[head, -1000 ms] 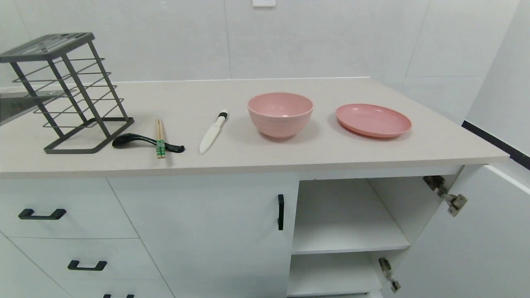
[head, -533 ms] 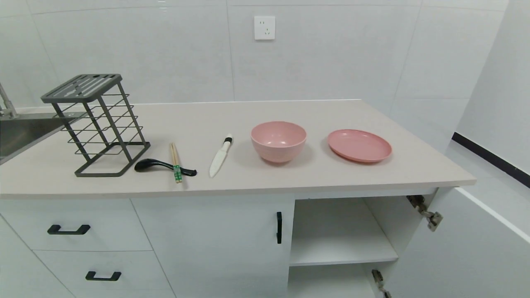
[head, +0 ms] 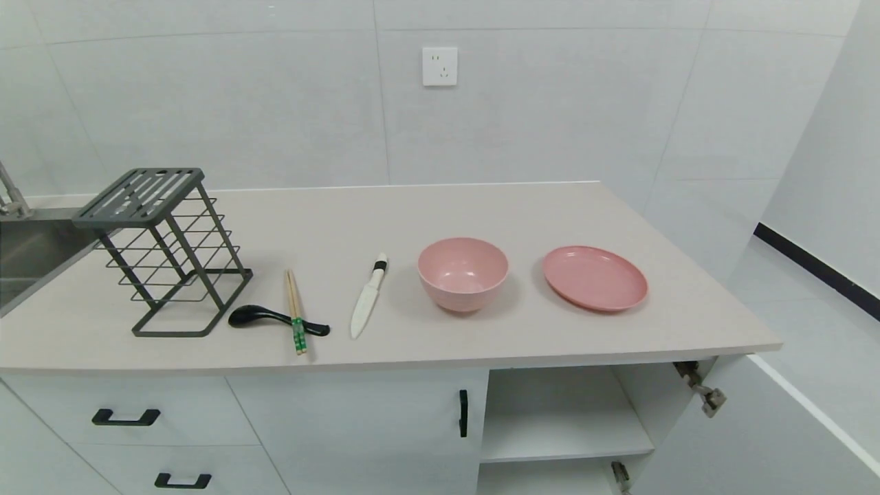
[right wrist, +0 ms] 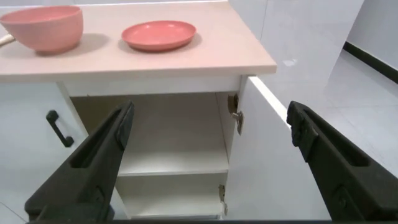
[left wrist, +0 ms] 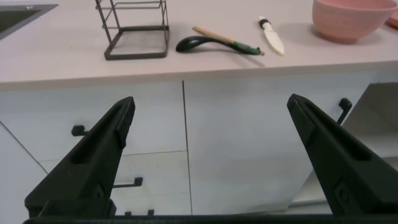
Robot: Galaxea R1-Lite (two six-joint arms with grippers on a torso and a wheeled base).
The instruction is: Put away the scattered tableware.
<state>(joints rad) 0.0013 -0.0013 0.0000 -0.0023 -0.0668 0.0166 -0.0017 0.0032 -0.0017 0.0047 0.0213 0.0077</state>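
Note:
On the beige countertop [head: 412, 206] lie a black spoon [head: 275, 318], wooden chopsticks [head: 295, 311] crossing its handle, and a white knife [head: 368, 302]. To their right stand a pink bowl [head: 463, 273] and a pink plate [head: 595, 277]. My left gripper [left wrist: 211, 101] is open and empty, above counter height, facing the drawer fronts; past it are the spoon [left wrist: 199, 43], chopsticks [left wrist: 224, 38], knife [left wrist: 272, 36] and bowl [left wrist: 345, 18]. My right gripper [right wrist: 211, 109] is open and empty before the open cabinet [right wrist: 168, 162], with the bowl [right wrist: 43, 28] and plate [right wrist: 158, 34] on the counter.
A dark wire rack [head: 165, 251] stands at the counter's left, next to a sink [head: 27, 247]. Under the plate the cabinet [head: 564, 419] has its door [head: 777, 440] swung out to the right. Drawers with black handles [head: 126, 416] sit lower left.
The head camera has risen and pulled back, so the whole scene sits lower and the wall socket shows. The tableware itself has not moved.

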